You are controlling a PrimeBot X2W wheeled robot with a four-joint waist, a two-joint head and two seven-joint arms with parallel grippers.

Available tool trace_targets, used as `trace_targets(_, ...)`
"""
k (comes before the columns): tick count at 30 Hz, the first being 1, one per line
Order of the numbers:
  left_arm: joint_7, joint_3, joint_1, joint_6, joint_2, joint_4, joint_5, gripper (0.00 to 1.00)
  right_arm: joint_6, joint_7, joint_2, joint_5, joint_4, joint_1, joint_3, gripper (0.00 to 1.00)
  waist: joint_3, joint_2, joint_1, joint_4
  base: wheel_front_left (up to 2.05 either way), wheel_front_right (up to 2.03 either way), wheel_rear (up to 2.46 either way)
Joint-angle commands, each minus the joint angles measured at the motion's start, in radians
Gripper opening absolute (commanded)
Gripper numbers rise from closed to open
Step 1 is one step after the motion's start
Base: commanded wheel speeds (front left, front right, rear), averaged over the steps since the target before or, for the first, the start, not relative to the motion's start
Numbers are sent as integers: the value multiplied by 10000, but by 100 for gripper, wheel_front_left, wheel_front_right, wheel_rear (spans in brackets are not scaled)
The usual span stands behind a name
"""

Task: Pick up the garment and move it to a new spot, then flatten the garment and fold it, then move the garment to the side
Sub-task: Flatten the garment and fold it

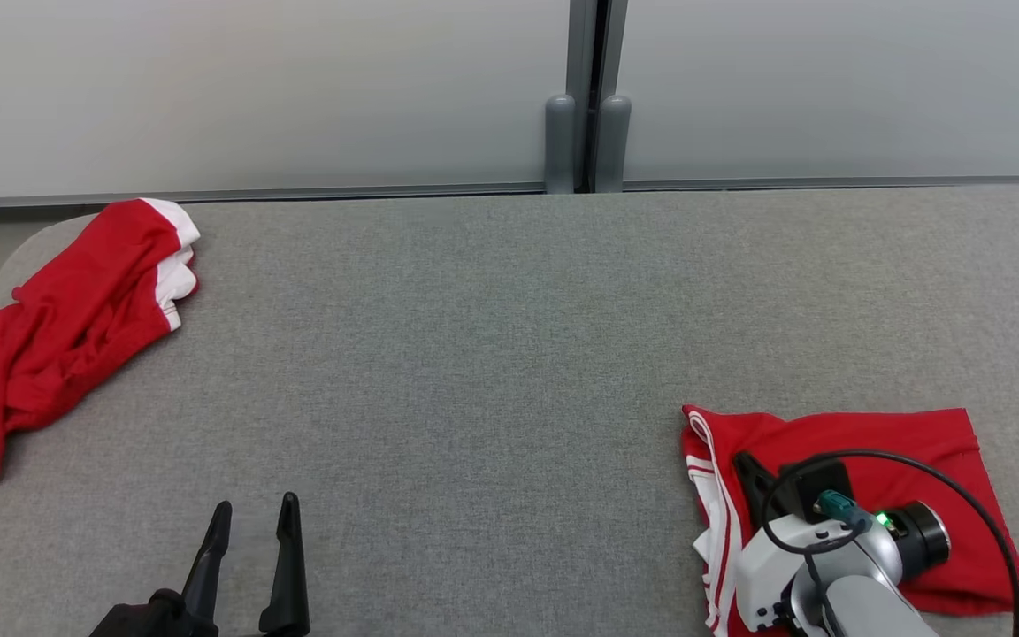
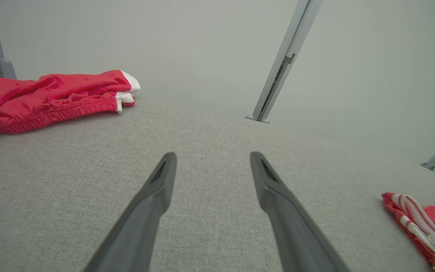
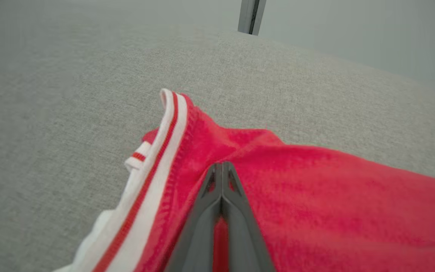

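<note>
A folded red garment (image 1: 899,442) with a white and red striped hem lies at the front right of the grey padded table (image 1: 509,336). My right gripper (image 1: 744,464) rests on its left part near the striped hem, jaws closed. In the right wrist view the fingertips (image 3: 222,166) meet on a raised fold of the red fabric (image 3: 315,196). My left gripper (image 1: 255,504) hovers open and empty at the front left, well apart from the garment. In the left wrist view its fingers (image 2: 213,155) are spread over bare table, with the garment's striped edge (image 2: 410,211) at the far right.
A second red garment (image 1: 76,310) with white trim lies crumpled at the table's far left, draping over the edge; the left wrist view shows it (image 2: 51,98) at upper left. A grey post (image 1: 587,141) and pale wall stand behind the table's back edge.
</note>
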Motion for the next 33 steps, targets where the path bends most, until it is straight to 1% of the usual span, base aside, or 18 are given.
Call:
trace_targets(1,-15,17,-187,-25,40,10,-56,100,5,-33,3,140,69,-63,218,0,0,-1,0,51,0,0,0)
trace_targets(6,-15,15,-142,24,37,0,-80,100,5,-18,-6,701,129,-96,1005,0,-31,-1,0,102,0,0,0)
trace_targets(10,-15,104,-55,23,39,25,-165,100,5,-20,-3,1021,-15,125,1461,0,-148,-1,0,14,0,0,0)
trace_targets(12,-15,133,24,43,40,33,-218,100,5,-20,-3,1163,-221,283,1652,0,-253,-1,0,-81,0,0,0)
trace_targets(16,-15,237,214,10,40,77,-306,100,5,-23,-18,1490,-1305,785,1797,0,-554,-1,0,-382,0,0,0)
trace_targets(19,-16,325,316,-4,39,64,-368,100,0,-23,-65,1440,-2212,1247,1302,0,-814,-1,0,-636,0,0,0)
trace_targets(22,-16,446,438,23,35,-50,-423,100,2,-23,-356,1224,-3325,1797,566,0,-983,-1,0,-878,0,0,0)
trace_targets(25,-16,598,503,23,39,-176,-454,100,2,-24,-739,941,-4744,2420,-404,0,-1138,-1,0,-1107,0,0,0)
trace_targets(26,-15,637,534,-5,40,-217,-459,100,2,-24,-884,881,-5191,2705,-740,11,-1179,-1,0,-1165,0,0,0)
trace_targets(27,-15,692,568,-35,39,-252,-423,100,2,-24,-1072,794,-5671,2949,-1012,31,-1214,-1,0,-1210,0,0,0)
trace_targets(28,-15,751,594,-78,40,-311,-329,100,2,-24,-1248,711,-6172,3139,-1326,47,-1239,-1,0,-1248,0,0,0)
trace_targets(29,-15,751,594,-78,40,-311,-329,100,2,-24,-1248,711,-6172,3139,-1326,47,-1239,-1,0,-1248,0,0,0)
trace_targets(30,-15,799,637,-83,39,-357,-247,100,2,-24,-1431,612,-6554,3390,-1607,83,-1263,-1,0,-1281,0,0,0)
trace_targets(31,-15,842,681,-92,40,-404,-150,100,2,-24,-1588,491,-6845,3633,-1931,100,-1282,-1,0,-1309,0,0,0)
trace_targets(33,-15,944,707,-149,40,-501,126,100,2,-24,-1834,386,-7234,4025,-2482,100,-1319,-1,0,-1327,0,0,0)
